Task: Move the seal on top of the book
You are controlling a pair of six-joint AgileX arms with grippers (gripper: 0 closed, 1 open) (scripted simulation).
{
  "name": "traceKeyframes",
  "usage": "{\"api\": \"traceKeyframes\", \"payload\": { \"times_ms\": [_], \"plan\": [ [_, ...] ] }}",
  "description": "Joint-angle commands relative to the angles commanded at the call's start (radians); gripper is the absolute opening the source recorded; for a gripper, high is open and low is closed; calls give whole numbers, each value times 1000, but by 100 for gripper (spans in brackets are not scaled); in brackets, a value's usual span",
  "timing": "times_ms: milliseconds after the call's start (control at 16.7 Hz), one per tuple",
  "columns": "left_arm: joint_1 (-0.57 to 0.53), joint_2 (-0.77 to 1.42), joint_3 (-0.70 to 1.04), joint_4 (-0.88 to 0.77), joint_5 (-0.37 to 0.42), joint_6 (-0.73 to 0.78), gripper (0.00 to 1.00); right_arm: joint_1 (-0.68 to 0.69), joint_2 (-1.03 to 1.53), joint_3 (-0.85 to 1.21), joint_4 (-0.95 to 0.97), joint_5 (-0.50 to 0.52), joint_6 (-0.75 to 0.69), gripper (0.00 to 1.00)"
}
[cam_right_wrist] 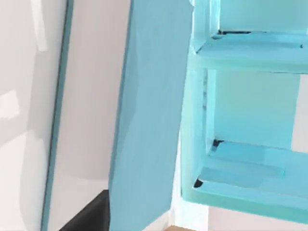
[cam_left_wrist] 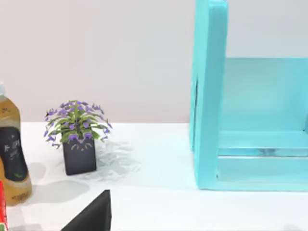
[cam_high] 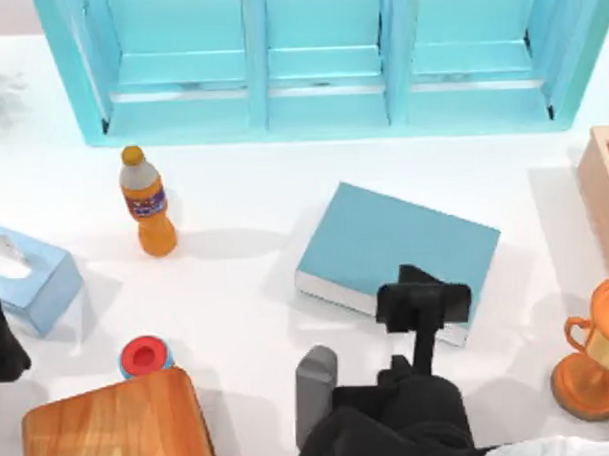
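white table (cam_high: 247,290) bears a thick teal book (cam_high: 390,240) with white page edges

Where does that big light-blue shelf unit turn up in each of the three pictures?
Top view: the shelf unit spans the table's far edge, three bays.
Left wrist view: its end wall and one bay, beside a potted plant.
Right wrist view: two bays behind the book.
Shared landmark: the book, lying before the shelf unit in the top view, right gripper over its near edge. Left arm parked at the left edge.
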Motion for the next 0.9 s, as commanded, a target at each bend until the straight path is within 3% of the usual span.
{"api": "traceKeyframes", "payload": {
  "times_ms": [300, 900],
  "plan": [
    [0, 0, 0, 0, 0, 0, 100, -331, 23, 279, -349, -299, 19, 100],
    [0, 0, 0, 0, 0, 0, 100, -1239, 107, 793, -1168, -916, 197, 100]
  ]
}}
